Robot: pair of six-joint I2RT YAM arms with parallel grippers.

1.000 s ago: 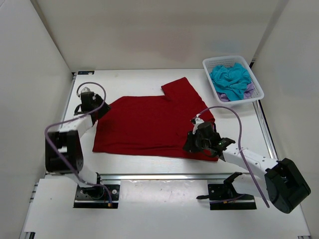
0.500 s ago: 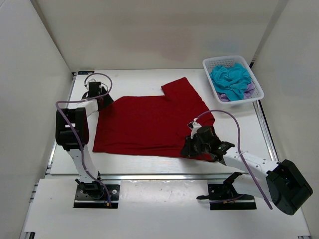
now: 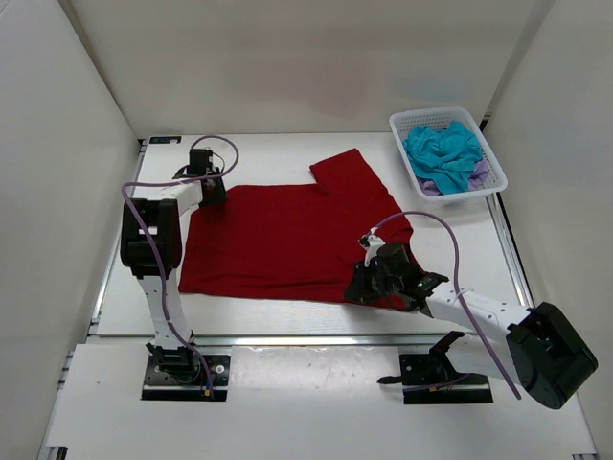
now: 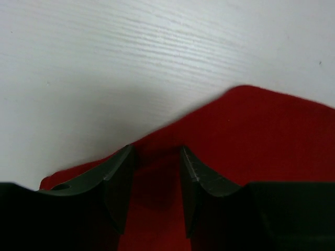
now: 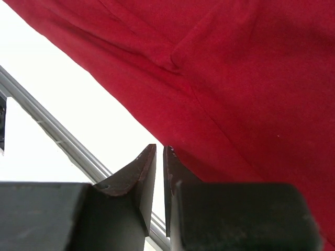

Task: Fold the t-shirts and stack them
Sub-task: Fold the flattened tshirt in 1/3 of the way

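A red t-shirt (image 3: 287,235) lies spread flat on the white table, one sleeve pointing to the far right. My left gripper (image 3: 209,187) is at its far left corner; in the left wrist view (image 4: 156,151) its jaws stand apart over the red cloth's (image 4: 261,136) edge. My right gripper (image 3: 360,287) is at the shirt's near right hem; in the right wrist view (image 5: 159,149) its jaws are almost together, with the red cloth (image 5: 235,78) just beside them. A teal-blue t-shirt (image 3: 441,151) and a lavender one (image 3: 482,174) lie crumpled in the basket.
The white lattice basket (image 3: 421,117) stands at the far right corner of the table. A metal rail (image 3: 316,338) runs along the table's near edge and shows in the right wrist view (image 5: 52,130). White walls enclose the table on three sides.
My left gripper has swung right and farther away, from beside the shirt's left edge to its far left corner. My right gripper has shifted slightly toward the near hem.
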